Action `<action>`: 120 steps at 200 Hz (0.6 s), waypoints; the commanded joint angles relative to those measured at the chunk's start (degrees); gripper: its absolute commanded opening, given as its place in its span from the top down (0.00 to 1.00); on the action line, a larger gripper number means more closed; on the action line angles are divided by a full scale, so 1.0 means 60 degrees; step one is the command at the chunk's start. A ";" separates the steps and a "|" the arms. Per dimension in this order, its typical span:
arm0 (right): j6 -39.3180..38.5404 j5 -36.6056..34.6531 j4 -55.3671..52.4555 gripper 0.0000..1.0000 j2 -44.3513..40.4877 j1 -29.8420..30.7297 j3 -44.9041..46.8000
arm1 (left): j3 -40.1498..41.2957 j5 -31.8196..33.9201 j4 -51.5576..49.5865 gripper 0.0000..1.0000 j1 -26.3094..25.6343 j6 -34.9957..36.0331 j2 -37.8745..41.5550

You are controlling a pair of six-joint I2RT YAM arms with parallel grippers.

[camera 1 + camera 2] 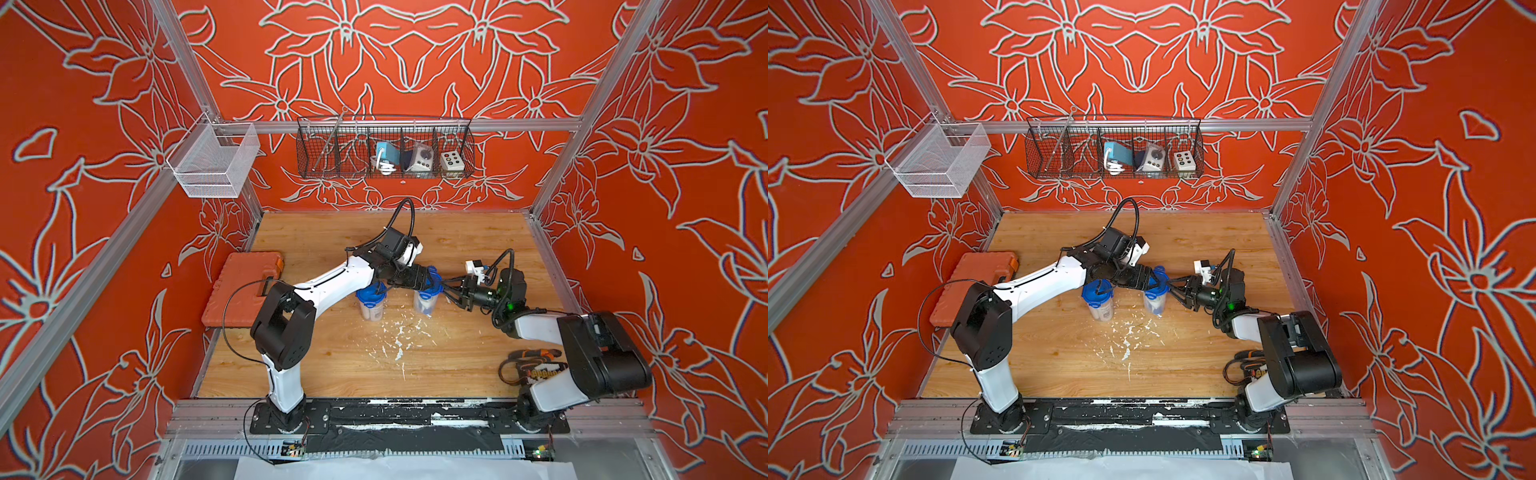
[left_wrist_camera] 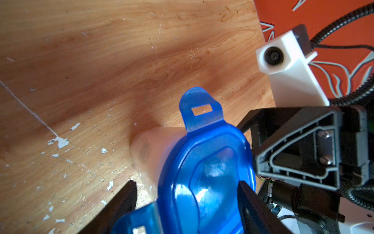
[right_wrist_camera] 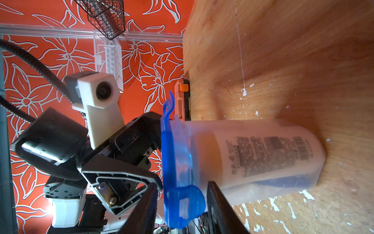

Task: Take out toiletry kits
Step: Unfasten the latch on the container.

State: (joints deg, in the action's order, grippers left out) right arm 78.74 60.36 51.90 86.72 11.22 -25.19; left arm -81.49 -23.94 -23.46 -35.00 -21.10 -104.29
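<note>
On the wooden table (image 1: pixel 332 365), left gripper (image 2: pixel 186 188) sits wide astride the blue clip lid (image 2: pixel 202 162) of a clear tub (image 3: pixel 238 192), right gripper (image 3: pixel 182 194) narrow about a lid clip (image 3: pixel 182 204), grip unclear; toiletry kit (image 3: pixel 263 158) lies inside the tub.

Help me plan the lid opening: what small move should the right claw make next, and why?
Probably close the right claw on the blue plastic lid clip it straddles and flip it outward: the clear tall plastic tub is still lidded with a toiletry kit inside, another clip stands up, and the left claw brackets the blue lid.
</note>
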 commanded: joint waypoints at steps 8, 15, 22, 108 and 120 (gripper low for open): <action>0.0650 0.0383 0.1515 0.62 0.0292 -0.0044 0.0109 | 0.0554 0.1036 -0.0782 0.30 -0.0122 -0.0073 -0.0156; 0.0803 0.0400 0.1788 0.63 0.0356 -0.0054 0.0135 | 0.0633 0.1100 -0.0768 0.31 -0.0149 -0.0118 -0.0160; 0.0945 0.0399 0.2044 0.64 0.0401 -0.0062 0.0147 | 0.0693 0.1103 -0.0748 0.31 -0.0183 -0.0144 -0.0175; 0.2038 0.0938 0.3773 0.76 0.0434 -0.0589 0.0554 | 0.1822 0.2563 -0.0980 0.38 -0.0550 -0.0491 -0.0420; 0.1921 0.0997 0.3506 0.77 0.0342 -0.0598 0.0481 | 0.1980 0.2635 -0.0939 0.39 -0.0583 -0.0519 -0.0391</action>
State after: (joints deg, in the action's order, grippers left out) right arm 86.63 63.59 65.73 90.50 8.47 -21.32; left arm -75.94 -16.75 -14.02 -38.11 -25.30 -102.28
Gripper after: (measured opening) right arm 0.318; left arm 0.618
